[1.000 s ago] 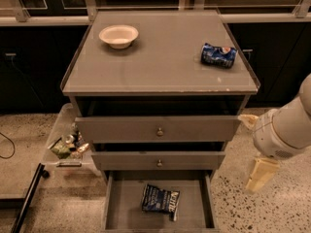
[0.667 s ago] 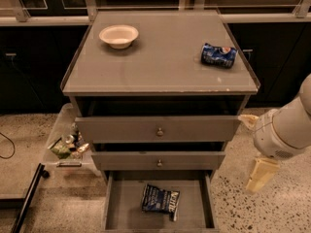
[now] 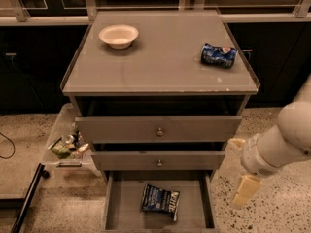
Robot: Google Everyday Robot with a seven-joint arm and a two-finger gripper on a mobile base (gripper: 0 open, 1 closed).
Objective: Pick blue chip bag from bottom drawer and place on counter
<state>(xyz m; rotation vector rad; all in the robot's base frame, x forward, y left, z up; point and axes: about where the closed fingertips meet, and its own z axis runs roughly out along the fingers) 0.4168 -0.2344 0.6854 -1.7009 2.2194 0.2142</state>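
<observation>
Nearest the camera, the bottom drawer [image 3: 124,205] stands pulled out, its side walls and flat grey floor in plain sight and its front edge cut off by the frame. The blue chip bag [image 3: 160,199] lies flat on that floor, a little right of centre and slightly askew, clear of both side walls, with bare floor to its left and right. Nothing covers the drawer from above except the middle drawer's front [image 3: 158,160] at its rear. Right of the drawer, outside the cabinet and over the speckled floor [image 3: 272,212], hangs the gripper [image 3: 236,171]; its two pale fingers are spread well apart, one pointing down beside the drawer's right wall, the other up near the cabinet's right edge, and they hold nothing. The gripper touches neither bag nor drawer. Left of the cabinet sits a clear bin [image 3: 65,142] with small clutter in it. Above, the top drawer [image 3: 158,128] juts out a little under the counter [image 3: 160,67]. A thin rim runs round the counter's edges, and its middle and front are bare. A white bowl [image 3: 118,35] sits near the far left corner, and a crushed can [image 3: 219,55] lies on its side near the right edge. Dark cabinets close off the back.
</observation>
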